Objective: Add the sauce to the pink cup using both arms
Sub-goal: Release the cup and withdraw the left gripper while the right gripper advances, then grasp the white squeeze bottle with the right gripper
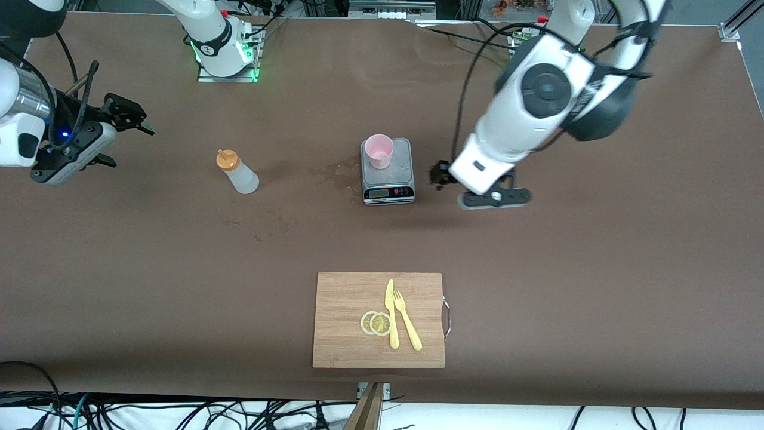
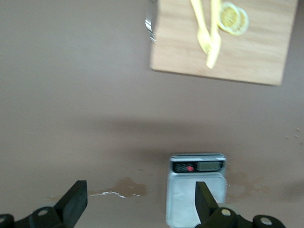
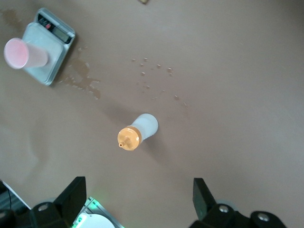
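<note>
- Pink cup [image 1: 379, 150] on scale [image 1: 388, 179], mid-table.
- Sauce [image 1: 237, 171] upright, beside scale twd right arm's end, well apart.
- Cutting board [image 1: 358, 298] nearer front cam than scale.
- Knife [image 1: 391, 313], fork [image 1: 407, 319], lemon slices [image 1: 376, 323] on board; slices touch knife.

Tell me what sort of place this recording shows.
Most likely a robotics lab bench staged as a kitchen: a brown-covered table with two white robot arms bolted along one edge, loose cables at its edges, and props such as a grey digital scale and a bamboo cutting board.
</note>
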You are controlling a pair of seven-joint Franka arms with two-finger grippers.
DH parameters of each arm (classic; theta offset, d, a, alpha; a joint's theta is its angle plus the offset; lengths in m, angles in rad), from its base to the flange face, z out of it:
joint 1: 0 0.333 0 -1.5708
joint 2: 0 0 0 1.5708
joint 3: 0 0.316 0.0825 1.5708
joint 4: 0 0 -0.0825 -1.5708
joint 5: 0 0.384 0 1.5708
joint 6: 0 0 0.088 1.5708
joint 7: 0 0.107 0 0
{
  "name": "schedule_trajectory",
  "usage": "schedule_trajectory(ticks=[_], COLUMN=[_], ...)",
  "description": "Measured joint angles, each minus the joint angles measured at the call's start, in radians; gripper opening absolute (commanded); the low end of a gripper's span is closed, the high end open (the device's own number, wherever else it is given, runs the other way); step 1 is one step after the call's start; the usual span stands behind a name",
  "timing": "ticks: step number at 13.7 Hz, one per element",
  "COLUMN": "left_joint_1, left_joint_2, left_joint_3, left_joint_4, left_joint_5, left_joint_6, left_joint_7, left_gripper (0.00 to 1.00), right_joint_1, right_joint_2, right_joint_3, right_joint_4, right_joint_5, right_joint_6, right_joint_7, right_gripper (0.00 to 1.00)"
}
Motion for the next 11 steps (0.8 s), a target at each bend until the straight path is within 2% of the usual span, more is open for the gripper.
schedule_trajectory(ticks=[3,6,8,11], left_joint_1=[0.068,0.15,0.162,0.202], left_joint_2=[-0.075,-0.136,-0.153,-0.154], left_joint_3=[0.123,0.154,0.173,0.188], left_joint_4=[0.005,0.029,0.045,0.061], left_joint_5=[0.0,0.0,0.0,0.0], left_joint_6=[-0.052,-0.146,-0.206,-0.249], left_joint_7=[0.085,0.11,0.115,0.254], left_gripper=[1.0,1.0,1.0,1.0], right_joint_1=[-0.051,-0.139,-0.171,-0.195], right_joint_2=[0.064,0.145,0.177,0.191], right_joint_3=[-0.006,-0.013,-0.014,-0.014], right_joint_4=[-0.005,-0.012,-0.034,-0.129], right_joint_5=[0.094,0.193,0.246,0.306], right_joint_6=[0.001,0.001,0.001,0.006], right_joint_7=[-0.168,-0.402,-0.543,-0.756], right_gripper=[1.0,1.0,1.0,1.0])
